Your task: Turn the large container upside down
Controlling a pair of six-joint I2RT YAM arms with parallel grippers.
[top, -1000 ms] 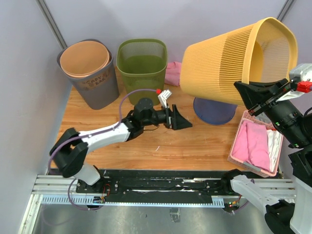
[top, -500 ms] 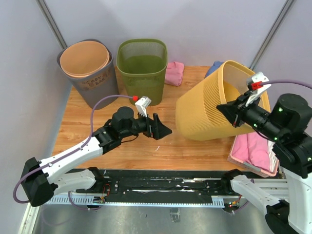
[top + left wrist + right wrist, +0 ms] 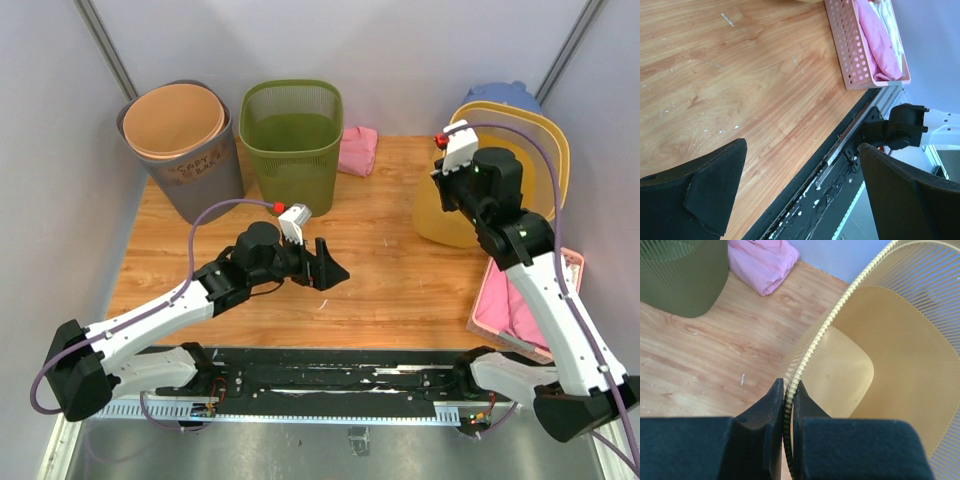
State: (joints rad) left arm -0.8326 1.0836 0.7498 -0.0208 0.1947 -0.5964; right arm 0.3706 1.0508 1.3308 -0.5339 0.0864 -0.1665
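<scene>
The large container is a yellow slatted basket (image 3: 548, 135). It stands mouth up at the back right of the wooden table. My right gripper (image 3: 455, 190) is shut on the left part of its rim. In the right wrist view the two black fingers (image 3: 771, 405) pinch the ribbed rim, and the basket's inside (image 3: 880, 340) fills the right half. My left gripper (image 3: 335, 268) is open and empty, low over the table's middle. Its wrist view shows the jaws wide apart (image 3: 802, 185) over the table's front edge.
A grey bin (image 3: 200, 185) holding an orange basket stands at the back left, with a green basket (image 3: 292, 130) beside it. A pink cloth (image 3: 357, 150) lies just right of the green basket. A pink tray (image 3: 485, 310) of cloths sits front right. A blue object (image 3: 510, 92) is behind the yellow basket.
The right arm has swung the yellow basket from tilted in the air down to mouth up at the back right. The left arm has pulled back toward the left and near side.
</scene>
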